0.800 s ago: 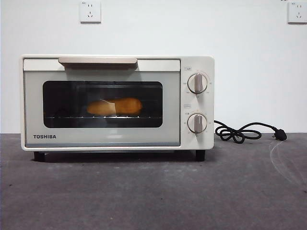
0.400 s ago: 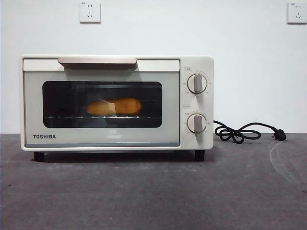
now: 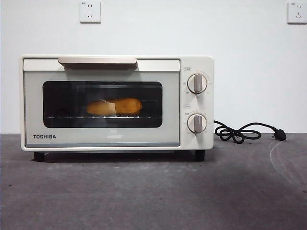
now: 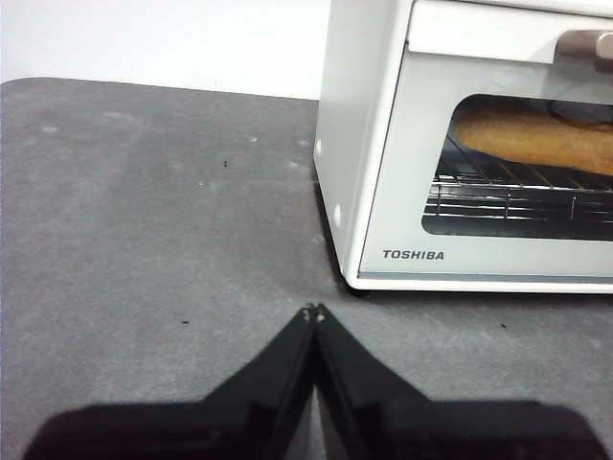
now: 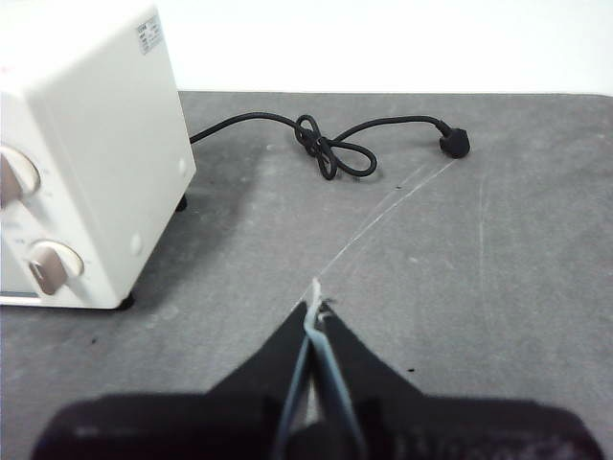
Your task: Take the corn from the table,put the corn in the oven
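While the corn (image 3: 114, 106) lies lengthwise on the rack inside the closed oven (image 3: 116, 102), my left fingers (image 4: 313, 311) and right fingers (image 5: 315, 305) are pressed together, empty, over the worktop (image 3: 153, 191), left nearer

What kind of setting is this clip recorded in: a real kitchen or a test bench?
Most likely a lab test bench, not a kitchen: a lone oven with the corn inside sits on a bare grey table against a plain white wall, its cord lying unplugged.
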Controlling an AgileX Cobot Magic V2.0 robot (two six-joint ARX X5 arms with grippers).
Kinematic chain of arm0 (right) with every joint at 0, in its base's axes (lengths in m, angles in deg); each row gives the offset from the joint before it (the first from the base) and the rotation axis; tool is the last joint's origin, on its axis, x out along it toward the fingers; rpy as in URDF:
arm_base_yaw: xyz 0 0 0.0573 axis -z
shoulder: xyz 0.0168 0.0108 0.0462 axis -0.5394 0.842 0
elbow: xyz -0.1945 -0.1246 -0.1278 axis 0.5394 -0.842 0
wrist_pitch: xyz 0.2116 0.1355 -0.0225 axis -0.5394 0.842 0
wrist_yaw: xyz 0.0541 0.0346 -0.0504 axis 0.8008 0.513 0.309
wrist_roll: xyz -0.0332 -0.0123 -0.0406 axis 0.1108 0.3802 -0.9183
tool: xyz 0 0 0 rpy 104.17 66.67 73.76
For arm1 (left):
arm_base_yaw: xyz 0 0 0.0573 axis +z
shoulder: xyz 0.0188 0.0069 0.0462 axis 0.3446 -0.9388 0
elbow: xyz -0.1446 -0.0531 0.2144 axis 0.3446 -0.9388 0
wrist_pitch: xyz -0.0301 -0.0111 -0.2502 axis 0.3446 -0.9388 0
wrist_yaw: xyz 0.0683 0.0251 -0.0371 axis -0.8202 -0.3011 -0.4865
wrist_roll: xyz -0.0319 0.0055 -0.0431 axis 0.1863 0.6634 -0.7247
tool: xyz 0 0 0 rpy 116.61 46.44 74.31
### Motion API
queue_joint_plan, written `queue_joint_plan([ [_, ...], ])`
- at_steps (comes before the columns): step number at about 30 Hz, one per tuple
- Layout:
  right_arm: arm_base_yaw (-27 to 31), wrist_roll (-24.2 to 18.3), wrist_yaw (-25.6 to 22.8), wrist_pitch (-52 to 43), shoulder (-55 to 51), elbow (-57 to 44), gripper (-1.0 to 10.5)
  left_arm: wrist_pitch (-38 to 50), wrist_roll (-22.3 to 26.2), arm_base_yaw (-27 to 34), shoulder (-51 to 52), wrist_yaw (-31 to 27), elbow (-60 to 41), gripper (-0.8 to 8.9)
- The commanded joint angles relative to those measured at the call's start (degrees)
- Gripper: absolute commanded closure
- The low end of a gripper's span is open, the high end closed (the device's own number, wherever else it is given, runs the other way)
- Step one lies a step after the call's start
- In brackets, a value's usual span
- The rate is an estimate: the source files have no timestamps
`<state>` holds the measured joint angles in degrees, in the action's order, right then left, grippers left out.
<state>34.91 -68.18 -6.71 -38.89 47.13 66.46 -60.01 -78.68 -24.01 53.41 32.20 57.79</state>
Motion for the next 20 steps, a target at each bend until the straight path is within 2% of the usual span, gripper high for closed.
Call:
queue_joint_plan([
  [1, 0.1, 1.0, -0.1, -4.6, -3.9, -5.9, 9.6, 0.4, -0.3, 0.2, 0.0, 0.3, -0.5, 8.17],
  [7, 0.1, 1.0, -2.6, -5.9, -10.8, -13.5, 9.6, 0.4, -0.3, 0.2, 0.0, 0.3, -0.5, 8.17],
  [11, 0.1, 1.3, -2.6, -5.3, -14.8, -17.2, 9.6, 0.4, -0.3, 0.2, 0.0, 0.3, -0.5, 8.17],
  [20, 0.1, 1.2, -2.9, -3.9, -17.7, -17.8, 9.5, 0.4, -0.3, 0.2, -0.1, 0.3, -0.5, 8.17],
])
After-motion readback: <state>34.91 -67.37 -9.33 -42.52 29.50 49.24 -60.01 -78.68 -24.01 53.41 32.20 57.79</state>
